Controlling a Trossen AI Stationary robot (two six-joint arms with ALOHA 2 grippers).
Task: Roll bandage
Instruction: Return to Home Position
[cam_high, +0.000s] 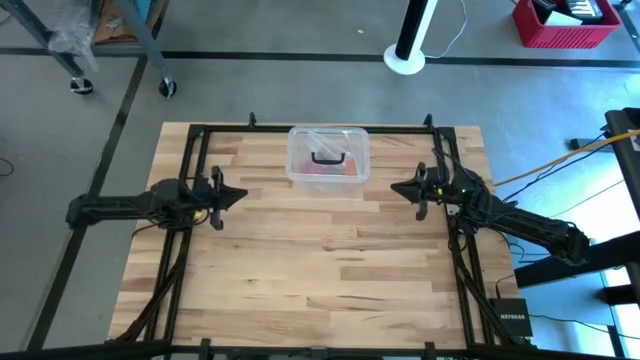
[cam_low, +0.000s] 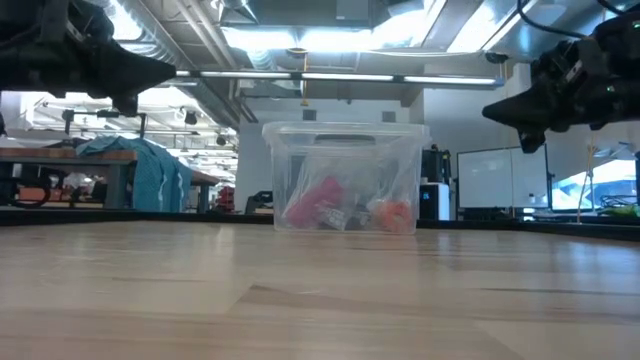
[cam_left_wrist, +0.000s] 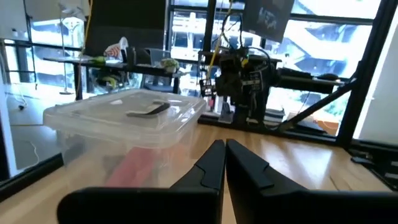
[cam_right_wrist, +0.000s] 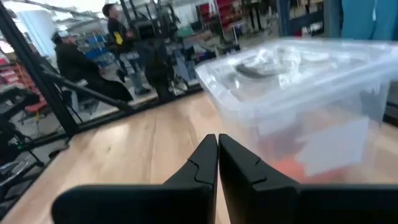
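Pink-red bandage (cam_low: 316, 200) lies inside the lidded clear box (cam_high: 296, 172) at the far middle of the table (cam_high: 330, 285), between the raised left gripper (cam_high: 238, 194) and slightly nearer right gripper (cam_high: 395, 188), both empty, fingers pressed together

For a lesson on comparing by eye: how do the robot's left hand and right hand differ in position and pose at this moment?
The left hand sits left of the clear box, pointing right; the right hand sits on its right, pointing left. The left arm lies straight across, while the right arm lies at a slant. Both hands are shut, empty and apart from the box.
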